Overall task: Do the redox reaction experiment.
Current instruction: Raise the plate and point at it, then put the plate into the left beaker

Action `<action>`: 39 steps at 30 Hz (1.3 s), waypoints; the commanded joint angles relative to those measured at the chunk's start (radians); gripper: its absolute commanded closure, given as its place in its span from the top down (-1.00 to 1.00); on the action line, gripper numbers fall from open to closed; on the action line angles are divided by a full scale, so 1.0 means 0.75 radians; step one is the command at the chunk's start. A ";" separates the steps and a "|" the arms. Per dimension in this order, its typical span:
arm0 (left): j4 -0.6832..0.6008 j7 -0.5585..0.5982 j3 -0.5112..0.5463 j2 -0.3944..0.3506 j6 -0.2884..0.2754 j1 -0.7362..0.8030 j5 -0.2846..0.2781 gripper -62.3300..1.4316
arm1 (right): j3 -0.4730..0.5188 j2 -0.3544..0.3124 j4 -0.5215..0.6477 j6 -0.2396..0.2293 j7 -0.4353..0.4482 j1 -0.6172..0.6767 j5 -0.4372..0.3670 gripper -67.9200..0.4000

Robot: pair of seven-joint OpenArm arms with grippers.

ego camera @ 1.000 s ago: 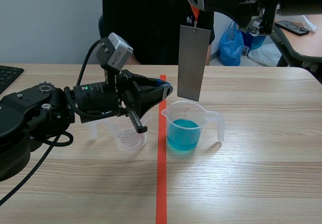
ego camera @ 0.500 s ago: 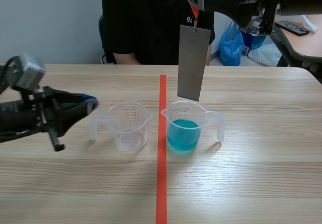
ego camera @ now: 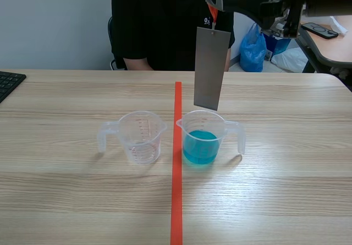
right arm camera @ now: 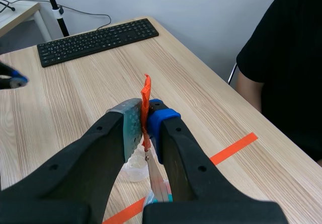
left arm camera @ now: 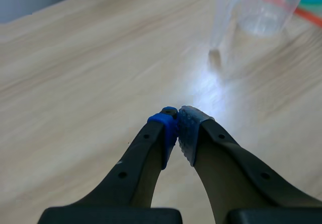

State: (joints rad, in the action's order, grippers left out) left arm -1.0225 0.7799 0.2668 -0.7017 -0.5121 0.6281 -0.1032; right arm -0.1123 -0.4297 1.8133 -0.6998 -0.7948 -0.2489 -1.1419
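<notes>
Right jaws clamp the orange tag point(right arm camera: 145, 102) w/ grey metal strip point(ego camera: 211, 69) hanging just above the blue-liquid cup point(ego camera: 202, 139) on the desk point(ego camera: 275, 190), empty cup point(ego camera: 140, 136) beside that cup, left jaws closed on nothing, prob. well apart from it.

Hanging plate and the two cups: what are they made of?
Plate, hanging by an orange strap: likely sheet metal, matte grey, thin and flat; which metal, cannot tell. Empty cup and cup of blue liquid: clear moulded plastic, slightly glossy, with see-through walls and one-piece handles.
</notes>
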 commanded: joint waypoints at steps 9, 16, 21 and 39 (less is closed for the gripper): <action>-0.163 0.286 0.272 0.443 0.431 0.433 0.467 -0.83 | 0.013 -0.021 0.013 0.000 0.019 -0.022 -0.019 -0.94; -0.334 0.404 0.336 0.652 0.561 0.667 0.679 -0.83 | 0.013 -0.021 0.013 0.000 0.018 -0.022 -0.019 -0.94; -0.366 0.396 0.336 0.668 0.561 0.696 0.713 -0.83 | 0.013 -0.021 0.013 0.000 0.019 -0.023 -0.018 -0.94; -0.366 0.396 0.336 0.650 0.561 0.695 0.713 -0.83 | -0.040 0.052 0.013 0.001 -0.004 -0.068 0.021 -0.94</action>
State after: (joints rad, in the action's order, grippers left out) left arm -1.2957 1.0637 0.5133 -0.2104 -0.0975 1.1469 0.4416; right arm -0.1322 -0.3988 1.8133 -0.6998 -0.8104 -0.2714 -1.1164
